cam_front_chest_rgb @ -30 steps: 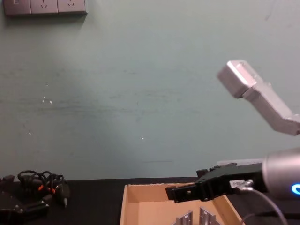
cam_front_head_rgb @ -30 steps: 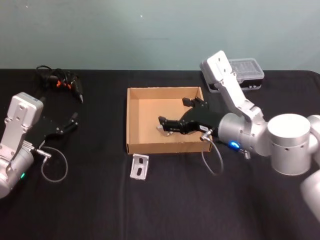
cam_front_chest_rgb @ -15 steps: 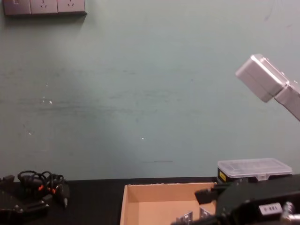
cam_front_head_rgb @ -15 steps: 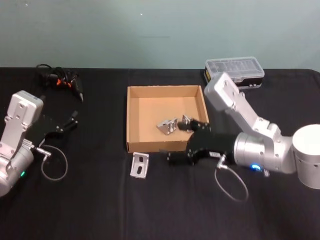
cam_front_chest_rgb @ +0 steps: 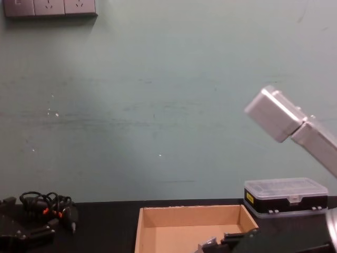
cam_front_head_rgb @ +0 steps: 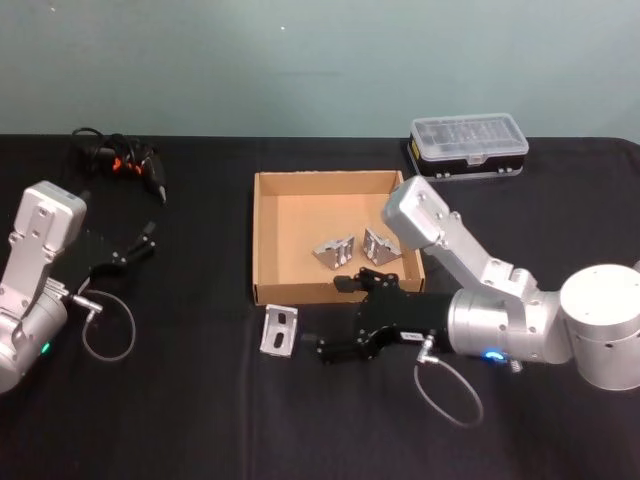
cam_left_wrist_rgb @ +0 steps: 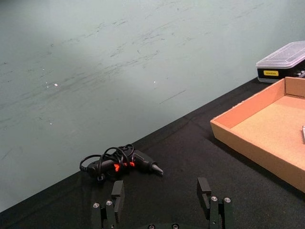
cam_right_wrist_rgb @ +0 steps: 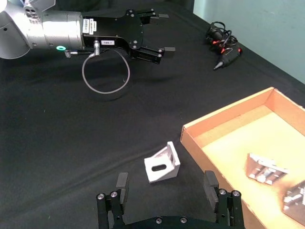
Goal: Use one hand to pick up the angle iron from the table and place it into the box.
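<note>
Change: A second ago the right gripper (cam_front_head_rgb: 333, 318) was over the inside of the box (cam_front_head_rgb: 290, 294). Now it has come out past the front wall. It is low over the desk (cam_front_head_rgb: 200, 420), just beside the loose angle iron (cam_front_head_rgb: 280, 330). The angle iron, the box and the left gripper (cam_front_head_rgb: 140, 245) have not moved.
Angle iron: A small grey metal piece bent into an L, with a long hole in its flat face. It lies on the desk in front of the box, near the box's front left corner.
Box: Brown cardboard, square, with low walls and no lid. Two more angle irons (cam_front_head_rgb: 335, 250) lie inside, near its front right corner.
Desk: Flat, black and dull.
Right jaws: Wide open and holding nothing. In the right wrist view the angle iron lies just ahead of the gap between them, not touching them.
Left gripper: Black, on a grey metal arm, by the left edge of the desk. Its jaws are open and empty.
Other things: A plastic case (cam_front_head_rgb: 468, 145) with a clear lid sits by the far edge. A black cable bundle (cam_front_head_rgb: 118, 160) lies near the far left corner.
</note>
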